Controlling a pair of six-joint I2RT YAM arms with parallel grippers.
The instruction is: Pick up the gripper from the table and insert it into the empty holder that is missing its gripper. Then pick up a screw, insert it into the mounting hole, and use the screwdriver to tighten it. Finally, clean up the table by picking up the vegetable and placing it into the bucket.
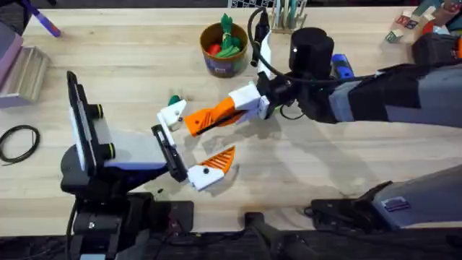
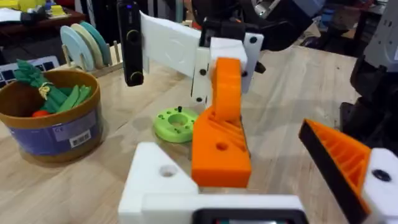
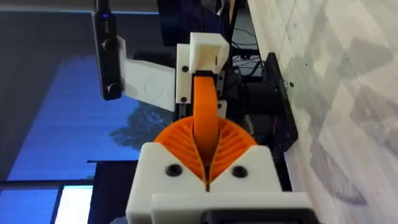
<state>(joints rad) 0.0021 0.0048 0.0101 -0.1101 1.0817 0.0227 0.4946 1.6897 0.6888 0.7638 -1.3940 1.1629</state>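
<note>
The right claw [image 1: 232, 110] is clamped on the gripper [image 1: 209, 117], its long axis pointing toward the holder [image 1: 172, 114] of the wide-open left claw [image 1: 189, 144].

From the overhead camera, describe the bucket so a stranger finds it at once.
Look along the far side of the wooden table, near the middle. The bucket is a small round pot with a brown-gold rim and a blue-purple side. Nothing else nearby holds green and red vegetables.
</note>
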